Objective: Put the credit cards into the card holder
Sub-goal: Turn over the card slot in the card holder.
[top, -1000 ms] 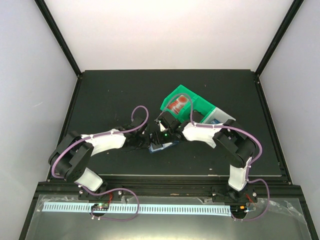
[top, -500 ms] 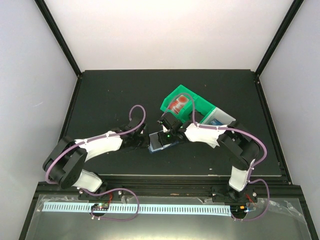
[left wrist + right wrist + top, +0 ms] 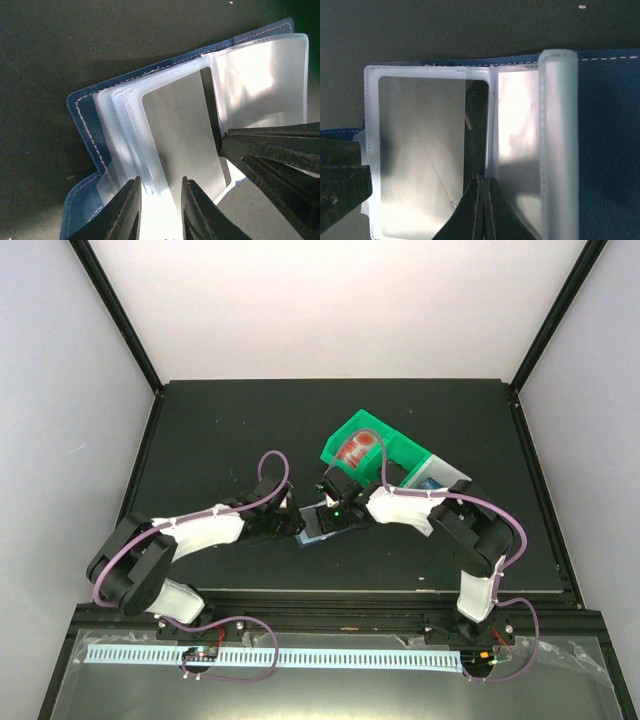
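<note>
**Item: card insertion, seating stage**

**Right gripper** (image 3: 480, 184): black fingers pressed flat together with nothing between them. The tips bear on the right-hand edge of the card.

**Card** (image 3: 430, 150): thin, rigid plastic rectangle with rounded corners. It looks glossy grey through the film, with a darker band along the edge by the fingertips. It lies inside a clear sleeve left of the spine and appears almost fully home.

**Left gripper** (image 3: 159, 200): fingers stand narrowly apart, with the lower edges of the clear leaves between them. It seems to be pinching them to steady the booklet.

**Card holder** (image 3: 610, 125): dark blue, booklet-shaped wallet with pale stitching. It lies open on the table between the two arms, with soft, translucent, seamed plastic leaves fanned out and one curled upright.

**Tray** (image 3: 395, 450): green and white moulded compartments, just beyond the holder. It holds a red-and-white card (image 3: 355, 450), and something blue lies in the white end.

**Table** (image 3: 220, 430): matt black surface.

**Step in hand, as judged:** pushing the card fully into its sleeve.

**Next move, as judged:** lift the closed fingers away without dragging the film. Then open them and reach into the tray for another card while the leaves are kept spread.
</note>
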{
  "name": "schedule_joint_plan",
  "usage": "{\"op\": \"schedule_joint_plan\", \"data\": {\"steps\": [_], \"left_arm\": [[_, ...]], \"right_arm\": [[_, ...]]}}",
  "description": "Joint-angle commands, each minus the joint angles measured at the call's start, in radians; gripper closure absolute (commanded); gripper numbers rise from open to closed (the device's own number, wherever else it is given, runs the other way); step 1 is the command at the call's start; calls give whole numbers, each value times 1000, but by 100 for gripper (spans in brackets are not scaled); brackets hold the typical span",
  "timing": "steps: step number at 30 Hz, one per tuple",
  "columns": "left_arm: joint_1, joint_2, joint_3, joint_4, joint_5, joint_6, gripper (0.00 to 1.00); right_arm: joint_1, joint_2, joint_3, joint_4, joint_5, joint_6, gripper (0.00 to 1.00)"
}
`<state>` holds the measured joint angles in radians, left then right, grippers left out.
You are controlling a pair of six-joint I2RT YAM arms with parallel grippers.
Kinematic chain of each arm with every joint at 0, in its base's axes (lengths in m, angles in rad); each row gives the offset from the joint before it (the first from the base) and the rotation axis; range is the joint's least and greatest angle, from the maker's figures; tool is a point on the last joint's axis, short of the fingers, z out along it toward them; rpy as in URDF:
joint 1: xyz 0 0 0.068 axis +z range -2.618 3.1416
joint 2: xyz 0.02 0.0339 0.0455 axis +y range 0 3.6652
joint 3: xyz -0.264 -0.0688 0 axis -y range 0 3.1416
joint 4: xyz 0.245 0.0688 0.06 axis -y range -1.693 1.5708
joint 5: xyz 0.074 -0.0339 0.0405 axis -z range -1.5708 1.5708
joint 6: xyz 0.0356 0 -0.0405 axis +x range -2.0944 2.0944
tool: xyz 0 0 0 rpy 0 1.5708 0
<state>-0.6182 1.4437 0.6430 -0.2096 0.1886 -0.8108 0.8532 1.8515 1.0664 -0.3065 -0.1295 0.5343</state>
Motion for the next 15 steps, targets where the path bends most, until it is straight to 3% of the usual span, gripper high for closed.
{"op": "schedule_joint_plan", "data": {"steps": [1,15], "left_arm": [[12,23,-5,61,39,-23,75],[28,44,-25,141,100,-35,78]], "right_arm": [[6,34,0,-36,33,11,99],[6,48,3,-31,28,20,99]]}}
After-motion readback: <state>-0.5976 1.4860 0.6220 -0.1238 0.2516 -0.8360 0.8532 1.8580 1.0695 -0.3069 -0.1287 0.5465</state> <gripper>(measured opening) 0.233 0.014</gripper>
